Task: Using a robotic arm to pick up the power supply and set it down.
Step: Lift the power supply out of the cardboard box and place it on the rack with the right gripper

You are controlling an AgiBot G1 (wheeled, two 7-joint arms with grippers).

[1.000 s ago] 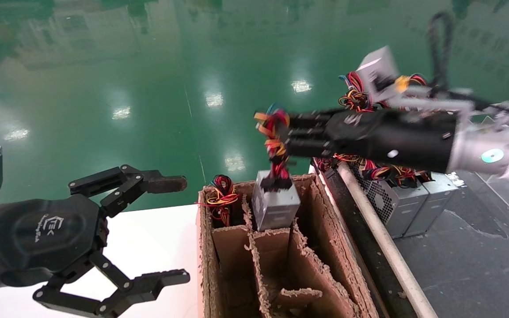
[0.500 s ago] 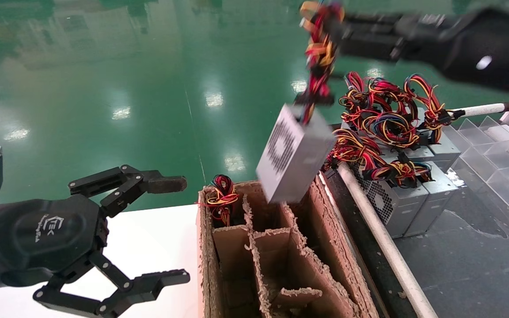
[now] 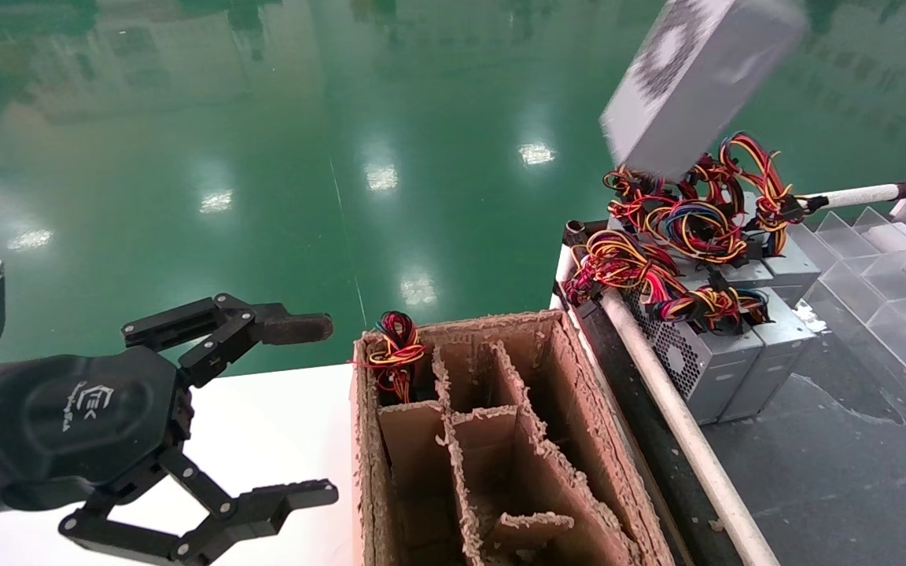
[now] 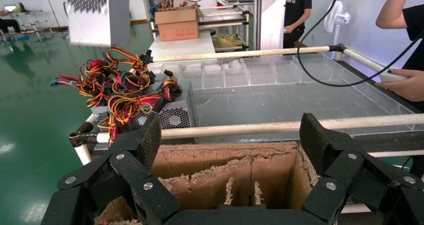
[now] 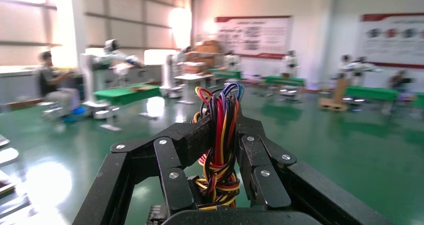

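Observation:
The power supply [image 3: 701, 79] is a grey metal box with a round perforated vent. It hangs tilted in the air at the top right of the head view, above the stacked units, and also shows in the left wrist view [image 4: 92, 12]. Its red, yellow, black and blue wire bundle [image 5: 220, 135] is pinched in my right gripper [image 5: 222, 130], which is shut on it. That gripper is out of the head view. My left gripper [image 3: 323, 409] is parked open over the white table, facing the cardboard box, with nothing between its fingers [image 4: 150, 135].
A torn cardboard box [image 3: 579, 409] with dividers stands in front, with another wire bundle [image 3: 394, 354] in its back-left cell. Several power supplies [image 3: 705, 236] with tangled wires sit on the dark table at right, behind a white rod [image 3: 681, 424]. Clear trays [image 3: 878, 267] lie beyond.
My right gripper has lifted the power supply by its wires out of the box's back cell, up and to the right, and has left the head view. The left arm has not moved.

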